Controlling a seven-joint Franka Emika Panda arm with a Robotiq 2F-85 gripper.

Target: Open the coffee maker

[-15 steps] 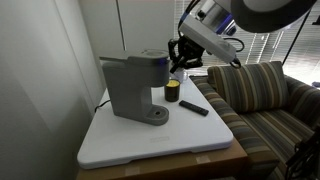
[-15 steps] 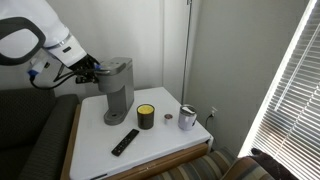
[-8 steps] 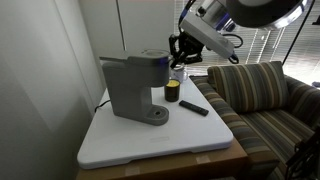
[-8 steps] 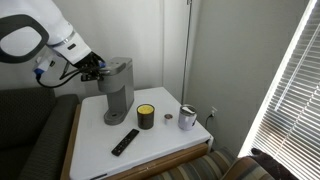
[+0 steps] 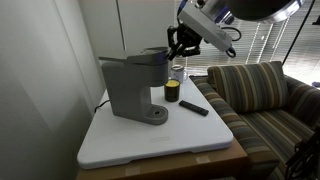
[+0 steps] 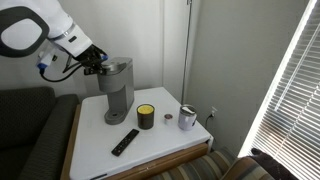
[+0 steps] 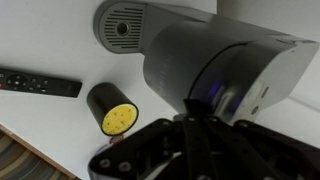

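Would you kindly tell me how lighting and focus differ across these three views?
In an exterior view the window is blown out while the coffee maker is evenly lit; in an exterior view daylight glares through the blinds at the right; in the wrist view the pincer is a dark, soft-focus mass, and the yellow-topped can looks sharper.

Items on the bench (image 5: 150, 142), all views tallied:
- Coffee maker (image 6: 115, 88): 1, grey.
- Can (image 6: 146, 117): 1, dark with a yellow top.
- Remote (image 6: 125, 142): 1, black.
- Cup (image 6: 187, 118): 1, white.
- Coffee pod: 1, small.

Bench total: 5 items, no kind repeated. The wrist view shows only three of them clearly, one of each: coffee maker, can, remote.

Around the bench:
- Sofas (image 5: 260, 95): 2, one striped, one dark.
- Robot arm (image 6: 40, 25): 1.
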